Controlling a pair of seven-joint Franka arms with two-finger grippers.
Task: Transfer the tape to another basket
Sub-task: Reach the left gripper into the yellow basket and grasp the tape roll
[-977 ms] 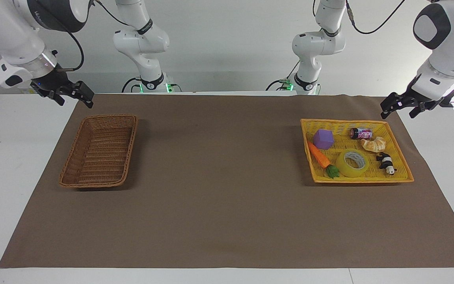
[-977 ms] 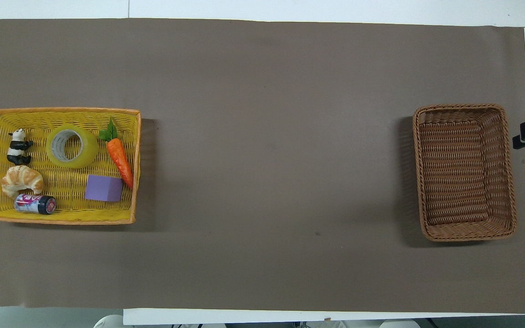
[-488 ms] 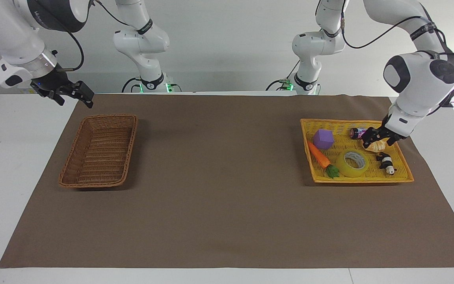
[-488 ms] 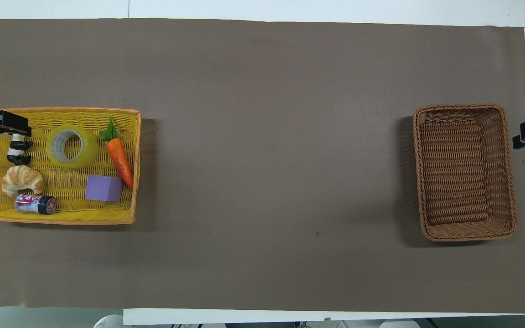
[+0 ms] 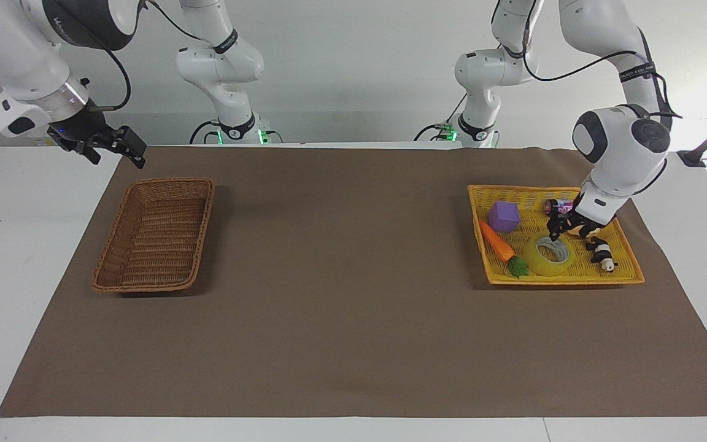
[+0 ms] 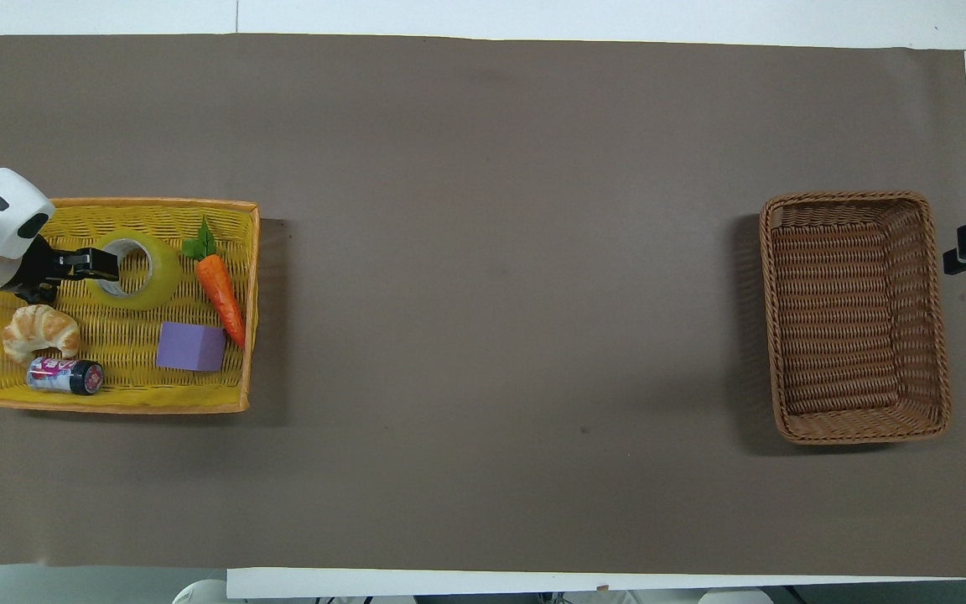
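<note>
Toward the left arm's end of the table, we find the tape (image 5: 550, 255) lying flat in the yellow tray (image 5: 626, 273), its hole facing up, with the left gripper (image 5: 555, 238) low over the part of the roll nearest the panda. From overhead the gripper's dark fingers (image 6: 96, 262) reach over the roll's rim to the edge of its pale core. The jaws stand wide open, but we cannot tell whether they touch the roll; nothing is lifted.

We see the tape as a wide translucent yellow ring with a greyish-white inner core. It sits between a toy carrot (image 5: 496, 242) and a small panda figure (image 5: 602, 253), with a purple block (image 5: 504, 216), a croissant (image 6: 40, 331) and a little can (image 6: 64, 376) nearer the robots in the same tray.

At the right arm's end, the brown wicker basket (image 5: 154, 234) rests on the brown mat (image 5: 341, 294). Beside it the right gripper (image 5: 114, 146) waits in the air over the mat's edge, jaws spread, holding nothing.
</note>
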